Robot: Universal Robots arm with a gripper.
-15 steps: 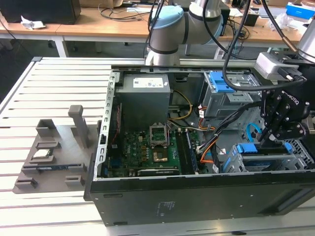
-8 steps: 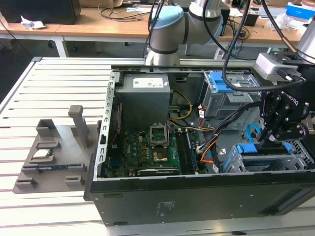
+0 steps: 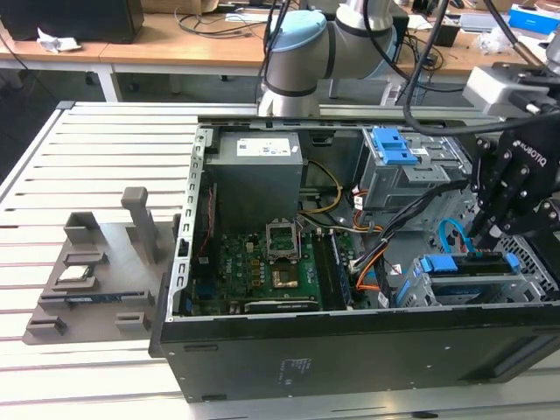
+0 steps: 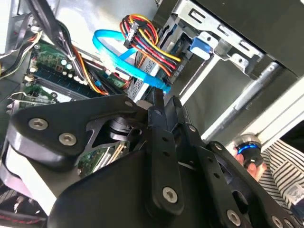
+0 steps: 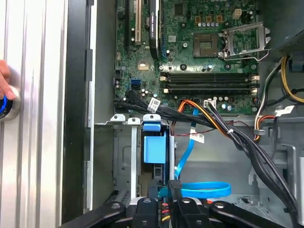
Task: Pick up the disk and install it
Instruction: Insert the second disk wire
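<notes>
Exterior view: one disk (image 3: 464, 264) seated on edge in the computer case's (image 3: 350, 350) lower drive bay, end effector (image 3: 486, 234) just above. First wrist view adds one blue data cable (image 5: 204, 190) beside the fingers, which are drawn together, holding nothing discernible, and one hand (image 5: 4, 80) outside the case.

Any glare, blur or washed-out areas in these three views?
Exterior view: even room light, the computer case front panel dark, the motherboard readable. Second wrist view: bright blown-out patch on the metal case wall, the pincer linkage close up, dark and soft. First wrist view: motherboard sharp, the blue cable slightly overexposed.
</notes>
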